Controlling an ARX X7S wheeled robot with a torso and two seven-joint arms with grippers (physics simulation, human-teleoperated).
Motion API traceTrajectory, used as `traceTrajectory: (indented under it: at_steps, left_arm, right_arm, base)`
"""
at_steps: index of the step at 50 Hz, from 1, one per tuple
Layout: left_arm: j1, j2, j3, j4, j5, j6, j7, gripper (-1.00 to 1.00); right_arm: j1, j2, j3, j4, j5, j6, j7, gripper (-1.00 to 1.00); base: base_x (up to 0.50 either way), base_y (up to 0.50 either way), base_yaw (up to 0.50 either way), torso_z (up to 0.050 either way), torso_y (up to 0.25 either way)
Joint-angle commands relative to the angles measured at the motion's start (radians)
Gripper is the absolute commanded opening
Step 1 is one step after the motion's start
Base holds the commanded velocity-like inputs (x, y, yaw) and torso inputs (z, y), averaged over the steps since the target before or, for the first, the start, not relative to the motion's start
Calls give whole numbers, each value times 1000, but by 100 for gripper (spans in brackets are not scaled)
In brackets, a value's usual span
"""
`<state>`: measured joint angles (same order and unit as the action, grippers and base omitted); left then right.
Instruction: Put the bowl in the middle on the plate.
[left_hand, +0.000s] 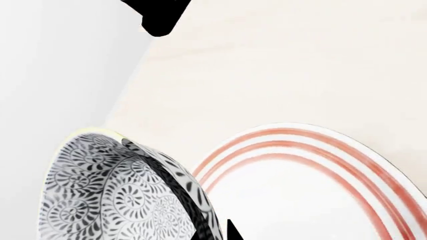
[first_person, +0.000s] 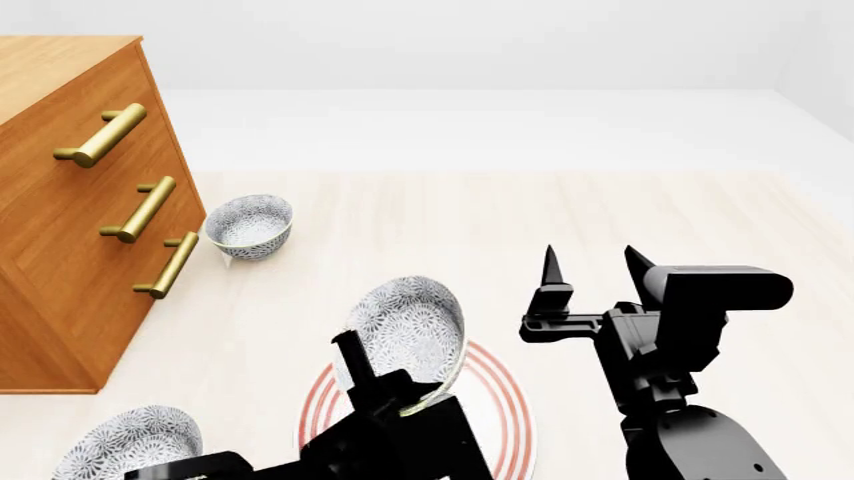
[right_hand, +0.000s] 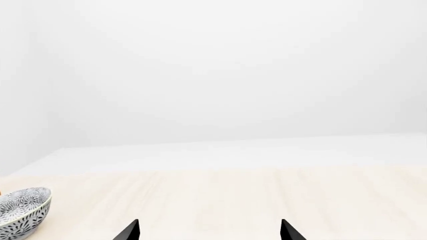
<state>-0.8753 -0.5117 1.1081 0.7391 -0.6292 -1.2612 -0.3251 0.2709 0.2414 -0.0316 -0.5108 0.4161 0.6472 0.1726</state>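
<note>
The bowl (first_person: 407, 332), white with a grey-blue floral pattern, hangs tilted on its side just above the plate (first_person: 505, 400), a white plate with red rings. My left gripper (first_person: 387, 385) is shut on the bowl's rim. In the left wrist view the bowl (left_hand: 113, 190) fills the near corner, its wall pinched in my left gripper (left_hand: 213, 231), with the plate (left_hand: 300, 185) right beside it. My right gripper (first_person: 594, 268) is raised to the right of the plate, open and holding nothing; it also shows open in its wrist view (right_hand: 209, 231).
A look-alike bowl (first_person: 248, 225) stands upright by the wooden dresser (first_person: 67, 220) with brass handles at the left; the right wrist view shows this bowl (right_hand: 23, 210) too. Another bowl (first_person: 131, 440) sits at the near left. The pale wooden tabletop (first_person: 641, 220) stretches away.
</note>
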Motion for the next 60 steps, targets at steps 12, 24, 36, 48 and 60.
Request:
traceTrajectory:
  at_steps: [12, 24, 36, 48, 60]
  left_arm:
    - [-92, 41, 273, -66, 130, -23, 27, -100]
    - [-108, 45, 382, -122, 162, -17, 47, -100]
    - [-111, 54, 425, -195, 187, 31, 63, -100]
    - [-109, 68, 444, -286, 209, 106, 86, -100]
    - [-119, 76, 425, -248, 179, 42, 86, 100]
  right_arm:
    - [-15, 7, 3, 4, 10, -24, 3, 100]
    - [-16, 8, -4, 12, 13, -33, 5, 100]
    - [-16, 11, -8, 13, 18, -43, 6, 100]
    - [-18, 16, -11, 11, 22, -45, 12, 100]
    - [-23, 19, -12, 18, 25, -58, 11, 100]
  base:
    - [0, 0, 0, 0, 0]
    - [0, 0, 0, 0, 0]
    - [0, 0, 0, 0, 1]
    - [0, 0, 0, 0, 0]
    - [0, 0, 0, 0, 0]
